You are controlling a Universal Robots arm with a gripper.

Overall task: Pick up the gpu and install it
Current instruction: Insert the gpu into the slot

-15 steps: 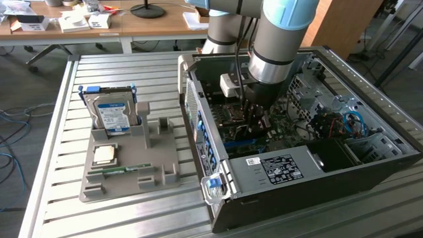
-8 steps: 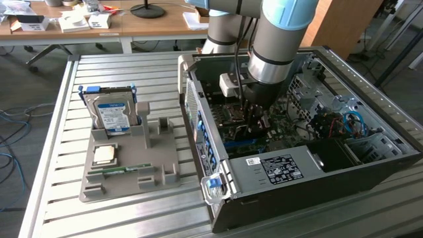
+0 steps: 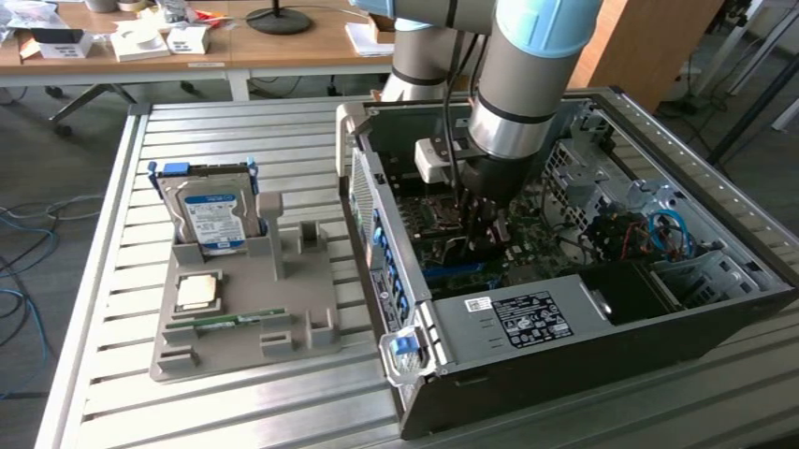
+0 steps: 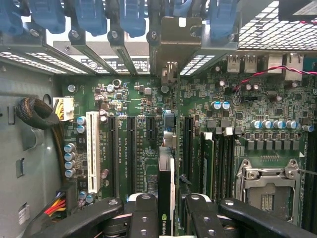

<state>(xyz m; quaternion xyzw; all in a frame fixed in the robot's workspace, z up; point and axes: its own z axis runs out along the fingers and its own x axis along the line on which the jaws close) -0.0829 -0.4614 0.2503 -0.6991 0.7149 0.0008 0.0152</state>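
- The room is an office or lab: wooden desks (image 3: 187, 51) stand along the far side, loaded with small boxes and papers, with a black lamp base (image 3: 277, 21) among them. Blue cables (image 3: 25, 224) trail over the grey floor on the exterior view's left.
- In front of the desks stands a metal table (image 3: 112, 215) whose top is made of ribbed aluminium slats running across it.
- On that table, toward the exterior view's right, a computer case (image 3: 600, 374) lies on its side with the panel off, so the green main board (image 4: 143, 134) faces up. A grey power supply box (image 3: 525, 318) with a black label fills the near corner.
- The robot arm (image 3: 530, 65), grey with pale blue joints, reaches straight down into the open case.
- On the exterior view's left of the case sits a grey moulded parts holder (image 3: 294, 318). A hard drive (image 3: 212, 215) with a blue and white label stands upright in its far slot; a small square chip (image 3: 200, 292) and a narrow green memory stick (image 3: 225, 321) lie nearer.
- The gripper (image 4: 166, 210) is down over the board, its two black fingers (image 4: 143, 215) closed on the gpu (image 4: 166, 183).
- That card is seen edge-on and upright, thin and black, between the fingers, hanging just above the long black slots in the middle of the board, in line with the metal bracket at the case's back wall.
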